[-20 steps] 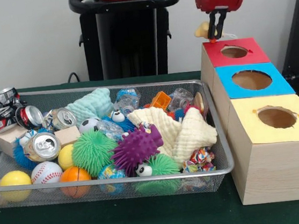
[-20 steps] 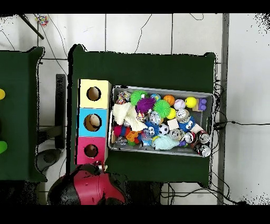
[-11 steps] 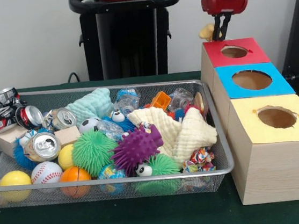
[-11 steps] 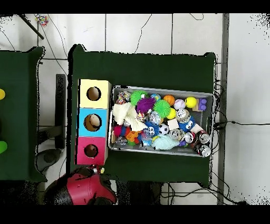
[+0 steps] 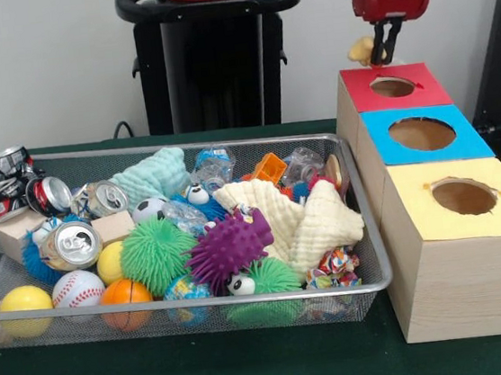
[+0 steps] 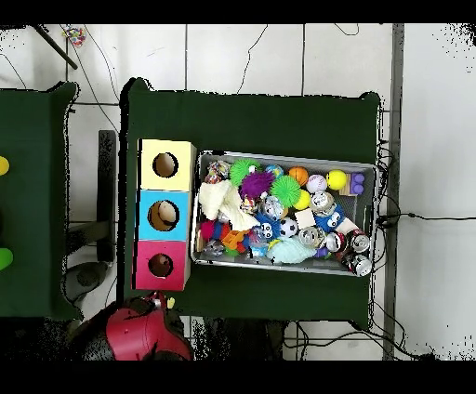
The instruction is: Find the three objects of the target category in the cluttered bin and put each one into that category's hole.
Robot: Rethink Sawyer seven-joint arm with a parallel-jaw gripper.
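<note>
Fingers (image 5: 385, 45) pinch a small, soft tan lump (image 5: 361, 49) above the round-holed red box (image 5: 392, 87).

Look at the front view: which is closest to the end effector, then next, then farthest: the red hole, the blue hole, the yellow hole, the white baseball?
From the end effector, nearest first:
1. Red hole, just below it, on the back box.
2. Blue hole, on the middle box.
3. Yellow hole, on the front box.
4. White baseball, far across at the bin's front left.
</note>
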